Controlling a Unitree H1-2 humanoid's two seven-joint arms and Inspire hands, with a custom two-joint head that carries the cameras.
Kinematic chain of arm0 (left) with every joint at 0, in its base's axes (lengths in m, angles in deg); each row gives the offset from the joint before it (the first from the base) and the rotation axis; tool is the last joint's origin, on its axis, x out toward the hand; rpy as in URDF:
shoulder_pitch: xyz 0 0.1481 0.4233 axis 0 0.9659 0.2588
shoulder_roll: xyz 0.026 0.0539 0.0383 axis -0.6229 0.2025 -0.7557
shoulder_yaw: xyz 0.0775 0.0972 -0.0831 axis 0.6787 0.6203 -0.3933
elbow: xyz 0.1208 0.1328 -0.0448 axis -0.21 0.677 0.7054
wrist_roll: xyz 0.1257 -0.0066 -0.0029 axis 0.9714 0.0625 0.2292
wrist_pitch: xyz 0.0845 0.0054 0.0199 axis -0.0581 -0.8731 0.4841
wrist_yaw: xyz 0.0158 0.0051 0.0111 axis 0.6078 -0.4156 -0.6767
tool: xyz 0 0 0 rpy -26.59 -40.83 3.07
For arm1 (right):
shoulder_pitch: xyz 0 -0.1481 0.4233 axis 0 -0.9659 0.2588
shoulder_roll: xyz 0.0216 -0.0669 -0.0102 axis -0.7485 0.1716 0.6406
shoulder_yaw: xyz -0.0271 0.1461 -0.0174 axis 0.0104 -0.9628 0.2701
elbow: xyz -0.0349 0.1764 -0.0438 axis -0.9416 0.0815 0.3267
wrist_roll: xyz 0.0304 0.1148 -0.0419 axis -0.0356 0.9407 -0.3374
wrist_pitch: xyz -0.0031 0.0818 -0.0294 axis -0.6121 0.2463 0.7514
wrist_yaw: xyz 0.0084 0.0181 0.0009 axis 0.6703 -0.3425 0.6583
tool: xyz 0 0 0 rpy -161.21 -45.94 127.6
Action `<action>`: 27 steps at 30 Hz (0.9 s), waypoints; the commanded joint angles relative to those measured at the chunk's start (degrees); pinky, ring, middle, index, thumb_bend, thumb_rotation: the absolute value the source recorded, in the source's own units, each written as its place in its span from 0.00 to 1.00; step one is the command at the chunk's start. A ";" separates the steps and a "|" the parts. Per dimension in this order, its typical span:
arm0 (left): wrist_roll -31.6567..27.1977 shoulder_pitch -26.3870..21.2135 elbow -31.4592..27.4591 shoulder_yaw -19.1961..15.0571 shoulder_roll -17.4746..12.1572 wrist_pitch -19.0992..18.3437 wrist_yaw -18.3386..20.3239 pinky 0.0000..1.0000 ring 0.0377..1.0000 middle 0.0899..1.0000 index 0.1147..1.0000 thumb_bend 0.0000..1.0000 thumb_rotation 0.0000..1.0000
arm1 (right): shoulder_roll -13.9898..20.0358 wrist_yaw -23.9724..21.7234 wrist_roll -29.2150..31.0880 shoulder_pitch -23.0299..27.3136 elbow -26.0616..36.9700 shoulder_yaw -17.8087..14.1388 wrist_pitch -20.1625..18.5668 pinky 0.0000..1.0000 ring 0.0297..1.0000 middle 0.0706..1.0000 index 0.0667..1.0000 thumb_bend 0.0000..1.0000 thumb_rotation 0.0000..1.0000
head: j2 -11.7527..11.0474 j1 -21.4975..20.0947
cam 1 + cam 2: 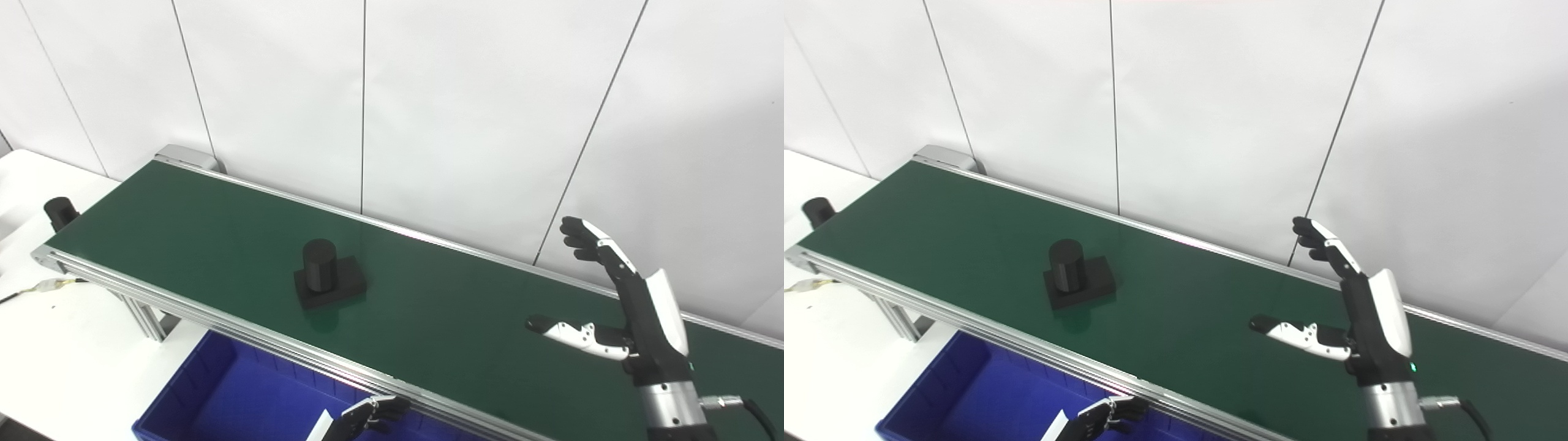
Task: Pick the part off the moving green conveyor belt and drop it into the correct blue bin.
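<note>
A black part (326, 271), a short cylinder standing on a rectangular base, rides on the green conveyor belt (202, 226) near its middle. My right hand (618, 306) is held over the belt well to the right of the part, open, fingers up and thumb pointing left, holding nothing. Only the fingers and part of the back of my left hand (370, 415) show at the bottom edge, curled above the blue bin (214, 392) below the belt's near rail. The same part (1075, 272) and right hand (1353, 312) appear in the right eye view.
A white wall runs right behind the belt. A small black cylinder (60, 211) stands on the white table (55, 343) past the belt's left end, and a cable with a connector (46, 285) lies there. The belt's aluminium rail (245, 331) overhangs the bin.
</note>
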 commanded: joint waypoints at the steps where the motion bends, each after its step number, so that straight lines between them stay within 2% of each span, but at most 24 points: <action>1: 0.60 -0.02 -1.86 -0.16 -0.52 1.61 -0.21 0.68 0.73 0.74 0.71 1.00 0.42 | -0.72 -0.06 -0.41 3.24 0.02 0.53 -1.25 0.73 0.79 0.83 0.86 0.86 0.52 | 0.43 -0.39; 7: 0.81 0.06 -2.12 -0.23 -0.95 1.61 -0.41 0.65 0.71 0.73 0.71 1.00 0.45 | -2.30 -0.49 -1.73 6.75 -4.23 3.00 -1.68 0.68 0.77 0.84 0.86 0.86 0.54 | 1.39 -2.19; 11: 0.68 0.32 -2.46 -0.49 -1.09 1.61 -0.45 0.63 0.70 0.73 0.71 1.00 0.46 | -3.46 -1.13 -4.74 8.75 -5.65 5.29 -4.73 0.72 0.80 0.85 0.88 0.87 0.58 | 1.98 -3.33; 13: 0.61 0.45 -2.90 -0.43 -1.59 1.61 -0.18 0.62 0.70 0.73 0.71 1.00 0.46 | -4.68 -0.94 -6.06 9.87 -7.04 6.37 -6.12 0.72 0.81 0.86 0.88 0.87 0.56 | 2.65 -4.54; 17: -0.49 0.96 -3.54 -0.95 -1.98 1.61 1.18 0.61 0.70 0.73 0.71 1.00 0.46 | -6.42 0.72 -7.61 11.25 -10.36 7.56 -5.33 0.71 0.79 0.85 0.87 0.88 0.56 | 3.11 -5.84; 20: -0.26 1.30 -3.60 -1.38 -1.91 1.61 1.24 0.61 0.69 0.73 0.71 1.00 0.48 | -7.19 1.08 -8.31 11.91 -11.93 8.29 -5.09 0.66 0.76 0.84 0.88 0.88 0.57 | 3.26 -6.63; 27: -0.43 1.61 -3.78 -2.11 -2.19 1.61 2.07 0.59 0.68 0.72 0.71 1.00 0.49 | -9.16 1.34 -9.47 13.61 -16.43 9.92 -5.49 0.72 0.81 0.87 0.88 0.89 0.58 | 3.95 -10.53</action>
